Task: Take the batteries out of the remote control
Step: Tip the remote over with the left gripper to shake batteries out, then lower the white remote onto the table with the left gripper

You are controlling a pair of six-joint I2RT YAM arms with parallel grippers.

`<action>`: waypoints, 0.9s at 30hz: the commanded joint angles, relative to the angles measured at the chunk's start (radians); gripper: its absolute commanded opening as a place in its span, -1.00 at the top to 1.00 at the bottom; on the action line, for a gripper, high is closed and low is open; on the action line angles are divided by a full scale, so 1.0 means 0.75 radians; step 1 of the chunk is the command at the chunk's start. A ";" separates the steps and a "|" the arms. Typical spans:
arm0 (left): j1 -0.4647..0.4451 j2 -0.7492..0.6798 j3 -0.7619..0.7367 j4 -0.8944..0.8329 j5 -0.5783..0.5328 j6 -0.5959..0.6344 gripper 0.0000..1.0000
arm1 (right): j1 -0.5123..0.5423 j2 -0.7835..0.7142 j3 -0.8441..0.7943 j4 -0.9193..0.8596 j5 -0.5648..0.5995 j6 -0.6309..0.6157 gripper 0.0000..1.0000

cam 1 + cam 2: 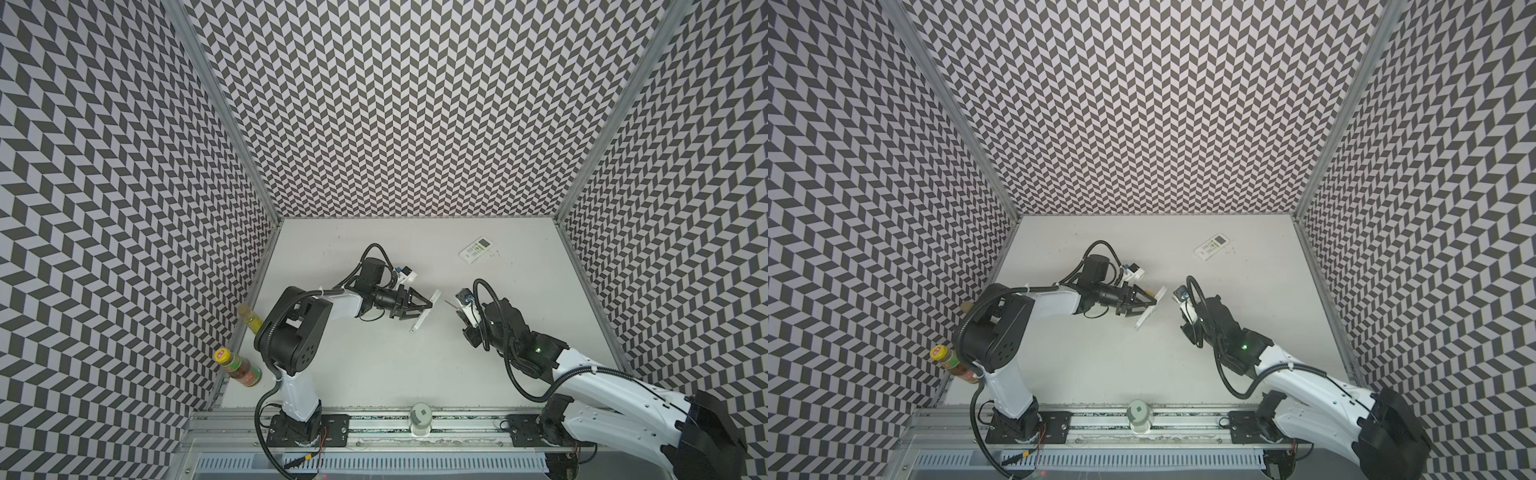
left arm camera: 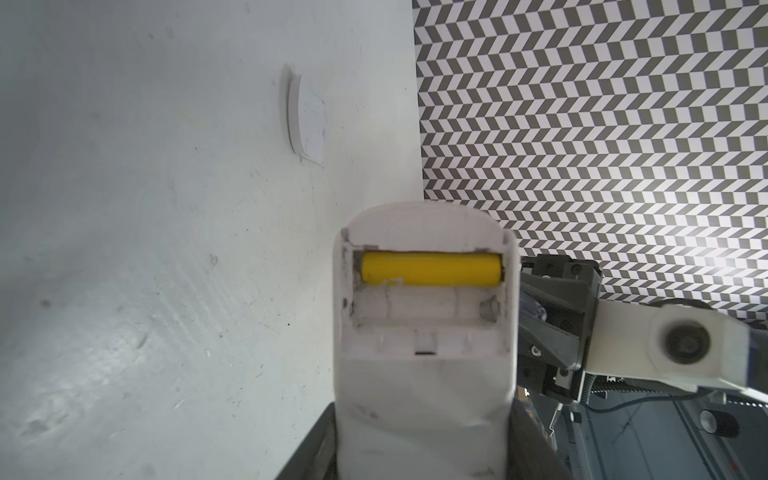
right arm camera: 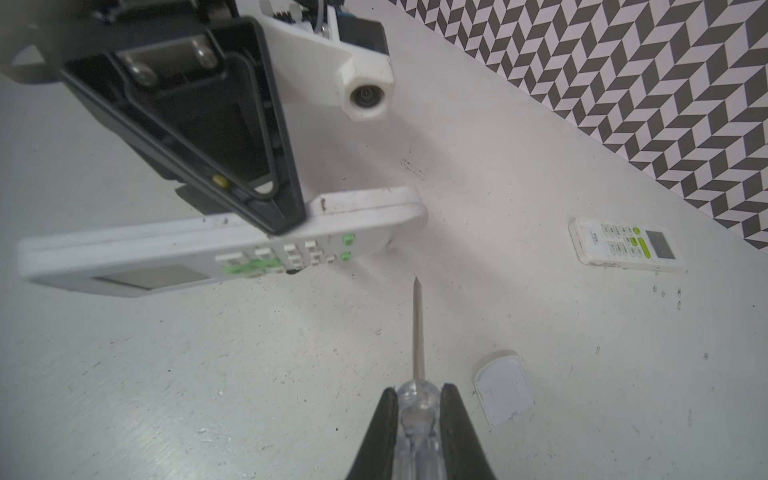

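While the left claw (image 1: 427, 308) clamps the remote (image 2: 424, 395) above the tabletop (image 1: 374, 374), yellow battery (image 2: 430, 270) sitting in its open bay, I'd ease the screwdriver (image 3: 418, 328), pinched tight in the right claw (image 3: 417, 411), under one end and pry gently.

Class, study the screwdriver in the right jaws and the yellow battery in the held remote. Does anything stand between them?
The cover is off, lying on the table; the yellow battery sits bare in the open compartment. But the remote turns its button side toward the screwdriver tip, so its own body seems to lie between.
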 commanded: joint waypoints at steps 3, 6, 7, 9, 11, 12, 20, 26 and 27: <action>0.164 -0.161 -0.018 -0.186 -0.264 0.200 1.00 | -0.004 -0.019 0.001 0.089 -0.024 0.022 1.00; 0.270 -0.255 -0.054 -0.232 -0.443 0.264 1.00 | -0.006 -0.017 -0.011 0.105 -0.032 0.029 1.00; 0.307 -0.293 -0.076 -0.236 -0.514 0.281 1.00 | -0.008 -0.015 -0.019 0.117 -0.034 0.029 1.00; 0.353 -0.369 -0.098 -0.289 -0.702 0.353 1.00 | -0.007 -0.009 -0.036 0.139 -0.032 0.034 1.00; 0.354 -0.436 -0.108 -0.362 -0.920 0.466 1.00 | -0.009 0.006 -0.047 0.170 -0.041 0.046 1.00; 0.353 -0.460 -0.117 -0.371 -0.990 0.504 1.00 | -0.008 0.014 -0.047 0.179 -0.050 0.051 1.00; 0.172 -0.547 -0.126 -0.442 -1.313 0.988 1.00 | -0.008 0.031 -0.022 0.187 -0.093 0.055 1.00; 0.037 -0.529 -0.118 -0.485 -1.459 1.143 1.00 | -0.010 -0.023 -0.082 0.233 -0.145 0.101 1.00; 0.042 -0.523 -0.126 -0.481 -1.430 1.107 1.00 | -0.010 -0.023 -0.090 0.245 -0.158 0.108 1.00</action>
